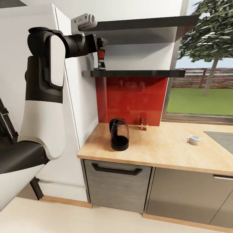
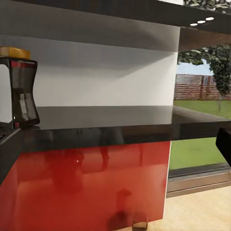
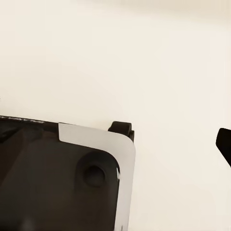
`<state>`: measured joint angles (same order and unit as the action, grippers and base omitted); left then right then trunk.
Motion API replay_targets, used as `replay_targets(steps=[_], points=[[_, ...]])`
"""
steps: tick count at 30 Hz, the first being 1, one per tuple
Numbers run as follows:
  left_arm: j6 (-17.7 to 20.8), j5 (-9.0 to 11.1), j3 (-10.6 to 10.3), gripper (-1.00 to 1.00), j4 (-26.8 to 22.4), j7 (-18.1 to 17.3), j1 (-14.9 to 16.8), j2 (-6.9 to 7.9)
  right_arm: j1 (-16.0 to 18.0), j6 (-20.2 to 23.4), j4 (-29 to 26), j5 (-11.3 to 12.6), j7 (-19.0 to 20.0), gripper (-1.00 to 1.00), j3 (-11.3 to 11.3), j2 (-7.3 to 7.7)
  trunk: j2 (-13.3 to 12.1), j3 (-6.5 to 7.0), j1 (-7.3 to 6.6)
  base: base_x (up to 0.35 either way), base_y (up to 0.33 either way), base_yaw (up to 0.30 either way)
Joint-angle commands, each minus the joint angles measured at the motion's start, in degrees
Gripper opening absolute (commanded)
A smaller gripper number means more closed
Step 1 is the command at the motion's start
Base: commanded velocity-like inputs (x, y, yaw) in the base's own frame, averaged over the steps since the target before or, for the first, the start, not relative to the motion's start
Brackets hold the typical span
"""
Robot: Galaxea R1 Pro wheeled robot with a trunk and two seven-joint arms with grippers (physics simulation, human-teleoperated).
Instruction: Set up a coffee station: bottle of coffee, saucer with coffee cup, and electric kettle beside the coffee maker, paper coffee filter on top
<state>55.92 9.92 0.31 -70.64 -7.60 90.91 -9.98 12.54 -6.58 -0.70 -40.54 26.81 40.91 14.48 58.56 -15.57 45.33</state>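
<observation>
1. We have our left arm raised to the shelf [image 1: 136, 73], its gripper [image 1: 101, 48] at the shelf's left end, right by the coffee bottle [image 1: 101, 60].
2. The bottle stands upright on the shelf. In the left wrist view it [image 2: 21, 86] sits at the edge of the frame with a dark finger [image 2: 224, 144] far off on the other side, so the jaws look wide and not yet closed on it.
3. On the counter [image 1: 161, 152], the kettle [image 1: 119, 134] stands at about 6 o'clock from the centre of the head view, near the front left corner. The cup [image 1: 193, 139] sits well apart from it at about 4 o'clock, bare on the wood with no saucer under it.
4. Our right gripper hangs over pale floor beside the robot's base [image 3: 62, 178]; one dark fingertip [image 3: 224, 144] shows, and we cannot tell how its jaws stand.
5. We judge the task barely begun: the bottle is not yet down, and the cup and kettle are not grouped around any coffee maker here.
</observation>
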Motion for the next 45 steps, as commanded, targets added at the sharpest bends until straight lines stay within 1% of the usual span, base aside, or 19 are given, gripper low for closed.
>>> replay_targets(steps=[1,6,8,13,19,21,23,24,27,34,43,45], points=[[0.2,0.1,0.0,1.00,0.0,-0.1,0.1,-0.02,0.0,-0.2,0.0,-0.6,0.2,1.00,0.5,0.02,0.1,-0.08,0.00,0.000,0.000,0.000],[0.2,0.1,0.0,1.00,0.0,-0.1,0.1,-0.02,0.0,-0.2,0.0,-0.6,0.2,1.00,0.5,0.02,-2.0,0.82,-1.09,0.000,0.000,0.000],[0.2,0.1,0.0,1.00,0.0,-0.1,0.1,-0.02,0.0,-0.1,0.0,-0.6,0.2,1.00,0.5,0.02,-2.0,0.82,-1.09,0.000,0.000,0.000],[0.2,0.1,0.0,1.00,0.0,0.0,0.1,-0.02,0.0,-0.1,0.0,-0.6,0.2,1.00,0.5,0.02,-4.0,1.72,-2.19,0.000,0.000,0.000],[0.2,-0.1,0.1,1.00,0.6,0.0,0.1,-0.02,0.0,-0.1,0.0,-0.6,0.2,1.00,0.5,0.07,-4.0,1.72,-2.19,0.000,0.000,0.000],[0.2,-1.7,0.0,1.00,0.8,0.0,0.1,-0.02,0.0,-0.1,0.0,-0.6,0.2,1.00,0.5,0.09,-4.0,1.72,-2.19,0.000,0.000,0.000],[0.2,-4.6,-0.1,1.00,0.8,0.1,0.1,-0.02,0.0,-0.1,0.0,-0.6,0.2,1.00,0.5,0.10,-4.0,1.72,-2.19,0.000,0.000,0.000],[0.2,-5.7,-0.1,1.00,0.7,0.1,0.1,-0.02,0.0,-0.1,0.0,-0.6,0.1,1.00,0.5,0.10,-4.0,1.72,-2.19,0.000,0.000,0.000],[0.2,-6.9,-0.2,1.00,0.6,0.1,0.1,-0.02,0.0,-0.1,0.0,-0.6,0.1,1.00,0.5,0.10,-4.0,1.72,-2.19,0.000,0.000,0.000],[0.2,-7.6,-0.2,1.00,0.3,0.1,0.1,-0.02,0.0,-0.1,0.0,-0.6,0.1,1.00,0.5,0.11,-4.0,1.72,-2.19,0.000,0.000,0.000],[0.2,-7.8,-0.3,1.00,-1.5,0.2,0.1,-0.02,0.0,0.0,0.1,-0.6,0.2,1.00,0.5,0.09,-4.0,1.72,-2.19,0.000,0.000,0.000],[0.2,-7.8,-0.2,1.00,-2.7,0.2,0.1,-0.02,0.0,-0.1,0.1,-0.6,0.2,1.00,0.5,0.10,-4.0,1.72,-2.19,0.146,0.000,0.000]])
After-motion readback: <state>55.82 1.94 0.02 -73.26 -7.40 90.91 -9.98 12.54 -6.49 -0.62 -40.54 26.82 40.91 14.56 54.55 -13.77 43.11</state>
